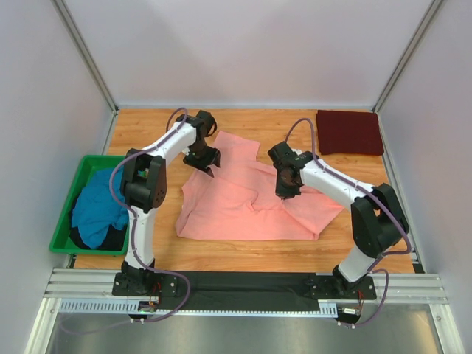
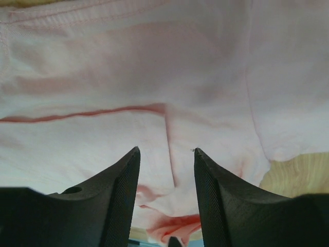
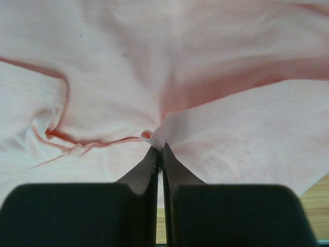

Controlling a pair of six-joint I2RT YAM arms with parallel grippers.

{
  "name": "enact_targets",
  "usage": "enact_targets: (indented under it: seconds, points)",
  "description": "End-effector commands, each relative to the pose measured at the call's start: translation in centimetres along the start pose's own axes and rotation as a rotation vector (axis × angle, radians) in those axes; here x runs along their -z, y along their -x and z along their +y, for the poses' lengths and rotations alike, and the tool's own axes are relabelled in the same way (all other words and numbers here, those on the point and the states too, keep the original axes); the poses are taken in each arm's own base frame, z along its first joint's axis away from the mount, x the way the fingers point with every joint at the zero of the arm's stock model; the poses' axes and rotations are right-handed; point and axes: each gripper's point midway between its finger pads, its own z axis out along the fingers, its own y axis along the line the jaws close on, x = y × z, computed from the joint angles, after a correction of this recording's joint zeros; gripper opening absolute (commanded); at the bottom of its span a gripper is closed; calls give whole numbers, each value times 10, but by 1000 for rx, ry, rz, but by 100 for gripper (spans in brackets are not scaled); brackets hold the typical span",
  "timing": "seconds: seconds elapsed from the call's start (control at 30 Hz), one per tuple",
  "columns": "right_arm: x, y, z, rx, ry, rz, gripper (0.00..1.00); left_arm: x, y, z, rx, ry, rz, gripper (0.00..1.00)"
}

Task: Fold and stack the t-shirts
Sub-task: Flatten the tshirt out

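While the right end effector (image 3: 157, 148) is clenched on a small raised pinch of the pink t-shirt (image 1: 243, 206), the cloth it needs is already between its fingers, at the middle-right of the garment. The rest of that shirt spreads away from it toward the left and near edges of the table (image 1: 243, 254).

The left end effector (image 2: 165, 154) is released, jaws apart with nothing between them. It is poised over the shirt's far-left part, and its wrist view shows pink fabric and a seam directly below (whether the tips touch the cloth I cannot tell).

The pink shirt lies crumpled and unfolded in the middle of the table. Its long axis runs roughly side to side, parallel with the near edge, so the two end effectors sit toward opposite ends of it. In my judgement the coming move turns on that: the right arm has its hold, and the left arm is the nearer one to the far-left portion. It would only have to drop and close on what lies under it.

Counted, there are at least four t-shirts:
- One is pink and in hand.
- One maroon t-shirt (image 1: 349, 131) is folded flat at the far right corner, well apart from both arms.
- One teal t-shirt (image 1: 94, 210) is bunched in the single green bin (image 1: 88, 251) by the left edge, with a black one under it.

There are two arms, with one end effector each.
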Motion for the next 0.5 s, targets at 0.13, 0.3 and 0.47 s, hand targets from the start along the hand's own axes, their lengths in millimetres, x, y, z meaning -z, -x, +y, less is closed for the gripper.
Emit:
enact_targets:
  seconds: [0.13,0.3,0.47]
  points:
    - [15,5,2,12,43,-40,0,-3,-4,27,107,176,5,52]
    - [15,5,6,9,59,-32,0,-12,-1,27,124,177,-7,52]
    - [17,5,7,-1,70,-33,0,-16,6,21,121,173,-28,52]
